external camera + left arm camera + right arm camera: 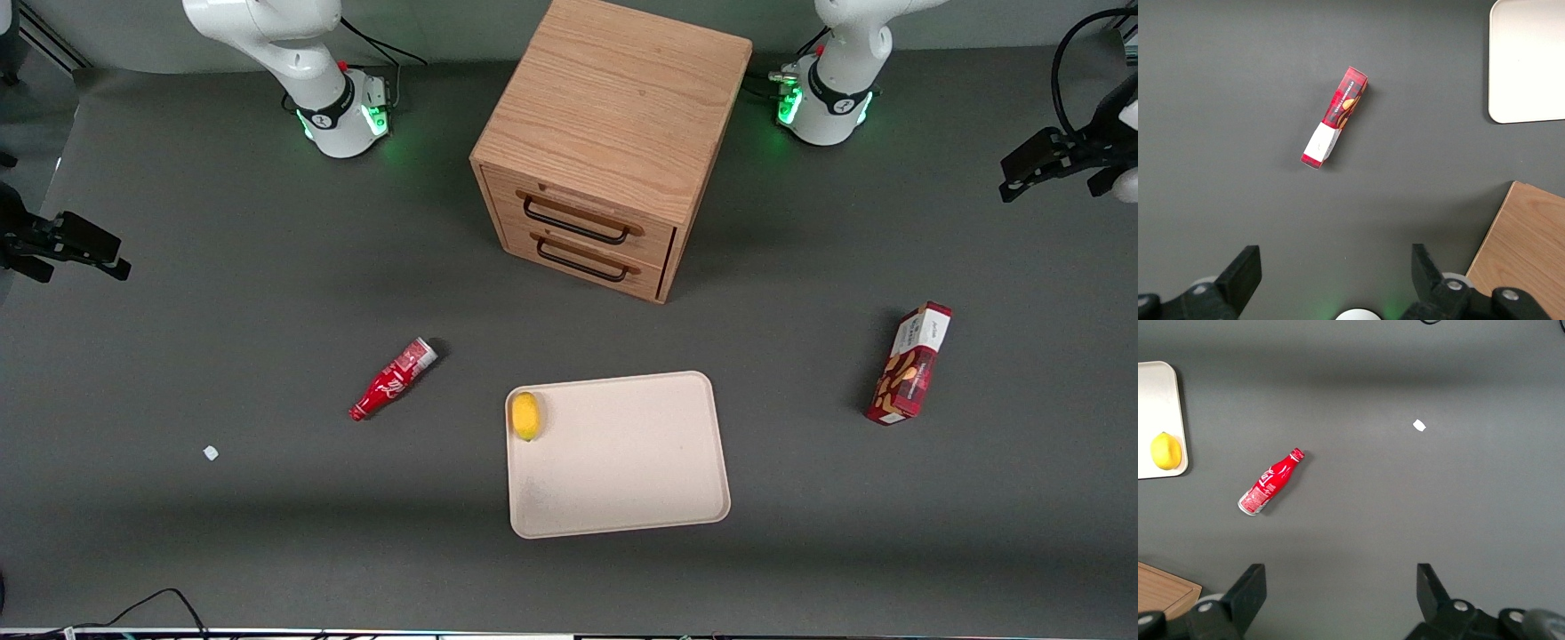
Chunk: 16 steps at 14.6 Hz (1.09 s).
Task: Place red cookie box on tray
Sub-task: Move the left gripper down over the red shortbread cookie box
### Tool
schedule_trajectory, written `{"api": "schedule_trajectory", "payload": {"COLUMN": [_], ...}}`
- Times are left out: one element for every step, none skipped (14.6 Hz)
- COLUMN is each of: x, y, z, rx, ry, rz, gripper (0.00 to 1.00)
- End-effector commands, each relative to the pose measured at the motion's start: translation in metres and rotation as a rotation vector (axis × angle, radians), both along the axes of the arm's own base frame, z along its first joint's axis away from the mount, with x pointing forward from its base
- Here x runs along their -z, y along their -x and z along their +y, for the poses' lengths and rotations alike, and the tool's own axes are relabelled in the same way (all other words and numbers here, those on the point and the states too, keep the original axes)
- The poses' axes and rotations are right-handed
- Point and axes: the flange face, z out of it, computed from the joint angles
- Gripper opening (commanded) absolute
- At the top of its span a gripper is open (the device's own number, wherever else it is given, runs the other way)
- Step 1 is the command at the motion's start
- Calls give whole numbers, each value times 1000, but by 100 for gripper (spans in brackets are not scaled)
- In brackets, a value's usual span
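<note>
The red cookie box (910, 363) lies on the dark table toward the working arm's end, its white end panel pointing away from the front camera. It also shows in the left wrist view (1335, 116). The cream tray (622, 462) lies flat near the middle of the table, nearer the front camera than the wooden cabinet; one corner of the tray shows in the left wrist view (1528, 60). My left gripper (1022, 173) hangs high above the table's edge, farther from the front camera than the box. It is open and empty (1336, 263), well apart from the box.
A yellow lemon (525, 415) sits on the tray by its rim. A red soda bottle (392, 380) lies toward the parked arm's end. A wooden two-drawer cabinet (605, 142) stands at the back middle. A small white scrap (211, 452) lies on the table.
</note>
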Motion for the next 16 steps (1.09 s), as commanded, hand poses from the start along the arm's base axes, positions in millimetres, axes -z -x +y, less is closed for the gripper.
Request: {"api": "schedule_trajectory", "payload": {"x": [-7,-7,-6,-3,5,17,30,43,56,70,81,96,114,134,154,175], "y": [0,0,-1,-4,-10,-18,-26,-36,-44,-54,-62,-70,-77,-85,-88,-88], "z": [-1,-1,0,0,2,3,3,6,8,12,14,18,21,25,27,28], "rx": [4,4,7,9,17,56,108,125,126,129,171,217,231,239,253,274], "ry": [0,-1,0,2,6,13,16,18,24,32,36,35,20,2,-18,-40], "rz": [-3,-4,-3,-4,7,32,50,59,68,71,74,85,91,82,76,74], "gripper": [100,100,100,100,100,100,100,100,100,100,100,100,100,100,100,100]}}
